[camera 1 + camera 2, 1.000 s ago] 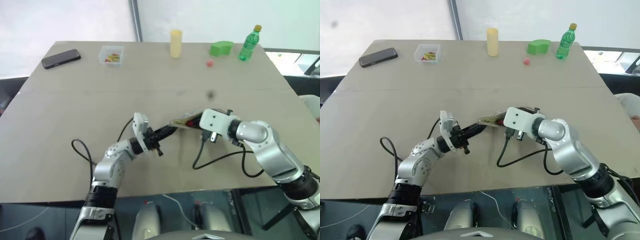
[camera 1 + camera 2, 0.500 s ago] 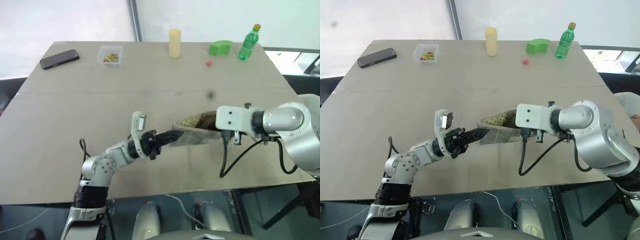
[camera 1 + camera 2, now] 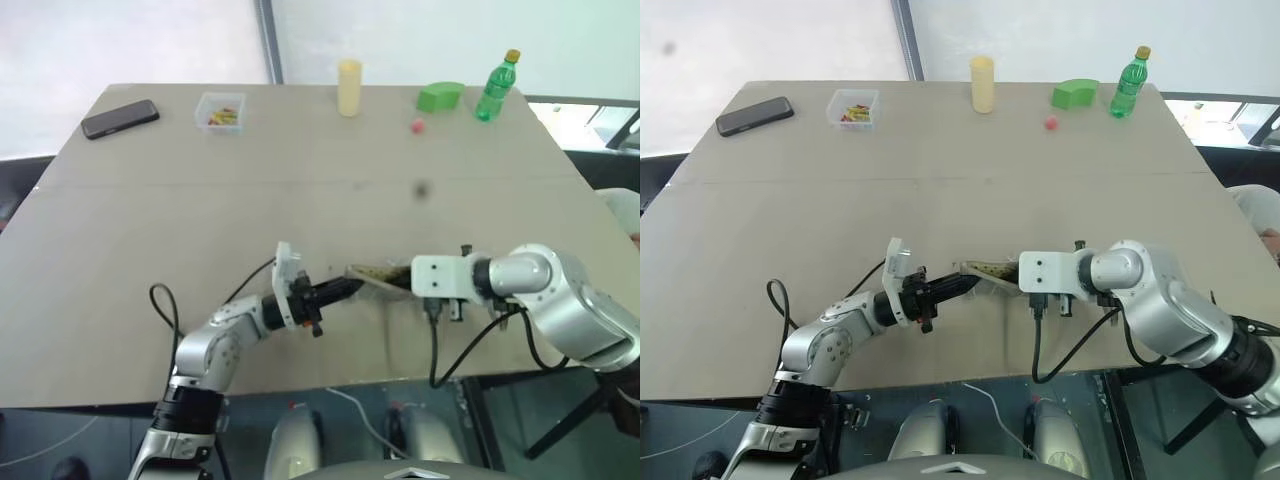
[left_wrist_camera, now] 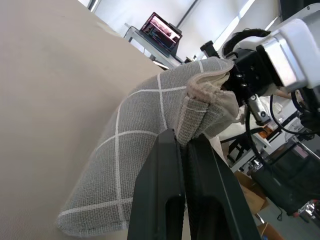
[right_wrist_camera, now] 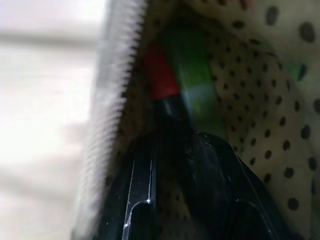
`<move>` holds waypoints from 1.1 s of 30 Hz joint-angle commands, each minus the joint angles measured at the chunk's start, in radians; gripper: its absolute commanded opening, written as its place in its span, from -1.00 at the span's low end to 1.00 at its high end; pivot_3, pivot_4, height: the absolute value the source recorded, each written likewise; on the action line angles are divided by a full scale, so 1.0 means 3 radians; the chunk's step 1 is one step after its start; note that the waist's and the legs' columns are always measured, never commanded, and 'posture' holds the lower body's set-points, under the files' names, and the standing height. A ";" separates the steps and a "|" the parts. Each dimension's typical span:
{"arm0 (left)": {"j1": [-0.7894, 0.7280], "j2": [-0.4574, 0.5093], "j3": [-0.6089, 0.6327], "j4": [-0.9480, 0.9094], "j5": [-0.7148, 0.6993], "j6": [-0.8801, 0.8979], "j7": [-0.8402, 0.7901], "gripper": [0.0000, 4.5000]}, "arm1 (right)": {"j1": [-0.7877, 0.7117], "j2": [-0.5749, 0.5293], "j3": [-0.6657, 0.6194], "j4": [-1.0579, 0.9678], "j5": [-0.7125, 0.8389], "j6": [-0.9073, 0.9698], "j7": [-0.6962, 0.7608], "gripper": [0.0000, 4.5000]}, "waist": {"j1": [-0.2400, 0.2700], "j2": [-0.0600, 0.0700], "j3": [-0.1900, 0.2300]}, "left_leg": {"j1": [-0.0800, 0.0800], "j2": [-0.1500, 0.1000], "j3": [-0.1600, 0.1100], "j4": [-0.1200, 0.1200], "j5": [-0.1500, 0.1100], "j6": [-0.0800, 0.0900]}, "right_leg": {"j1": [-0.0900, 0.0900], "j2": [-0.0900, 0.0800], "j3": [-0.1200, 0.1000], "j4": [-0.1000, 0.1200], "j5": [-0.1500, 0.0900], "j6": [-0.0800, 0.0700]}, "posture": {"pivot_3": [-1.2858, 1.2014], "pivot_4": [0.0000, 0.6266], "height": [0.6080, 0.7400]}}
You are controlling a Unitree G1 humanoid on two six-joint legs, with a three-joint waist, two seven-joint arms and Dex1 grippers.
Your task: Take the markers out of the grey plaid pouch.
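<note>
The grey plaid pouch [image 3: 375, 271] is held between both grippers near the table's front edge. My left gripper [image 4: 182, 137] is shut on the fabric at one end of the pouch [image 4: 145, 145], level and pointing right. My right gripper [image 5: 172, 137] reaches into the pouch's open end from the other side, past the zip teeth and the dotted lining. Inside lie the markers: the red marker [image 5: 161, 80] with its dark body running between my right fingers [image 5: 137, 195], and the green marker [image 5: 192, 85] right beside it. The right fingers close on the red marker's dark body.
Along the table's [image 3: 150, 230] far edge stand a black phone [image 3: 120, 118], a small clear box [image 3: 222, 110], a yellow cylinder [image 3: 350, 87], a green block [image 3: 442, 96], a small red ball [image 3: 418, 125] and a green bottle [image 3: 498, 86]. Cables hang from both wrists.
Both arms drew the pouch back toward the table's front edge, lifting it half a second ago and lowering it since. The right wrist has levelled out, pointing left into the pouch.
</note>
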 commanded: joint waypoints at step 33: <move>-0.0010 0.0120 0.0117 0.0048 -0.0420 0.0850 0.0453 -1.00 | 0.0012 0.0049 -0.0078 -0.0157 0.0305 0.0372 0.0209 -0.51 | -0.0013 0.0007 0.0005 | -0.0001 -0.0029 -0.0049 -0.0004 -0.0001 0.0002 | 0.0010 -0.0005 0.0001 -0.0010 0.0000 0.0000 | 0.03 -0.52 1.00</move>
